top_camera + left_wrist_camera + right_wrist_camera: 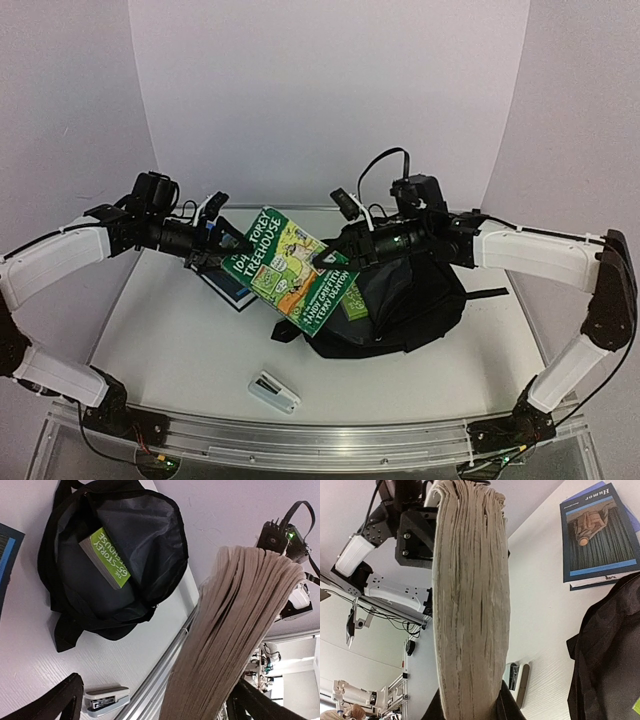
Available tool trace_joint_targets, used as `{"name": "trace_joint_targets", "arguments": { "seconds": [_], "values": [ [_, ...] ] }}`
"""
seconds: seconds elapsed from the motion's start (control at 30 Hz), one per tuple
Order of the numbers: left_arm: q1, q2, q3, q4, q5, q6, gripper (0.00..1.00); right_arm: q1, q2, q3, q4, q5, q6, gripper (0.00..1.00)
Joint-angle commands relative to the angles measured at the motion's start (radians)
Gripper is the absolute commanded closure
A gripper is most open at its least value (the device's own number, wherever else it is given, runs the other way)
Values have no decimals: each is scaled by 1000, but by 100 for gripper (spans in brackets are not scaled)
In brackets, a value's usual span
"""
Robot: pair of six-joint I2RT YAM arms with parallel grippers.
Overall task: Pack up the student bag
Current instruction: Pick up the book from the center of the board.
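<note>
The student bag (420,305), a black backpack, lies open at the table's right middle; its mouth (145,535) shows a green paperback (106,559) inside. A second green book, "104-Storey Treehouse" (288,268), hangs tilted in the air just left of the bag. My right gripper (335,262) is shut on its right edge, fingers on both covers beside the page block (470,605). My left gripper (205,248) stands wide open at the book's left end. In the left wrist view the book's pages (240,630) lie between the fingers (60,702), nearer the right one.
A blue book (228,288) lies flat on the table under the left gripper, also seen as the blue book (597,535) in the right wrist view. A small grey stapler (273,391) sits near the front edge. The metal rail (320,438) runs along the front.
</note>
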Motion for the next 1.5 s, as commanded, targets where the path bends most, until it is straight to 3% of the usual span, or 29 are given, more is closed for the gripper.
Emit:
{"name": "trace_joint_targets", "arguments": {
  "seconds": [0.0, 0.13, 0.3, 0.33, 0.57, 0.67, 0.7, 0.77, 0.83, 0.87, 0.93, 1.03, 1.23, 1.47],
  "values": [
    [-20, 21, 51, 96, 149, 16, 6, -3, -50, -5, 52, -115, -58, 100],
    [-53, 37, 45, 103, 225, 11, 25, -3, -35, 0, 52, -166, -71, 100],
    [-110, 68, 48, 95, 246, 14, 37, -3, -20, 8, 50, -183, -77, 100],
    [-117, 73, 48, 94, 245, 16, 43, -3, -18, 8, 50, -182, -78, 100],
    [-120, 62, 16, 182, 238, -30, 61, -3, -12, 0, 45, -184, -83, 100],
    [-120, 64, 2, 224, 231, -56, 82, -3, -10, -6, 39, -176, -88, 100],
    [-121, 65, -4, 234, 221, -62, 89, -3, -11, -7, 37, -164, -89, 97],
    [-120, 60, -13, 244, 197, -70, 99, -3, -17, -8, 34, -132, -89, 76],
    [-121, 50, -24, 241, 147, -78, 100, -3, -34, -11, 29, -62, -89, 58],
    [-120, 45, -30, 243, 129, -86, 100, -7, -49, -15, 28, -19, -89, 41],
    [-120, 32, -46, 246, 80, -103, 100, -19, -80, -19, 23, 49, -83, 22],
    [-119, 5, -68, 255, -15, -143, 100, -53, -154, -25, -44, 204, -88, 6],
    [-116, -30, -127, 334, -187, -288, 100, -96, -251, 15, -287, 692, -113, 2],
    [-114, -47, -231, 565, -285, -521, 100, -275, -218, -82, -369, 781, -92, 2]
  ]
}}
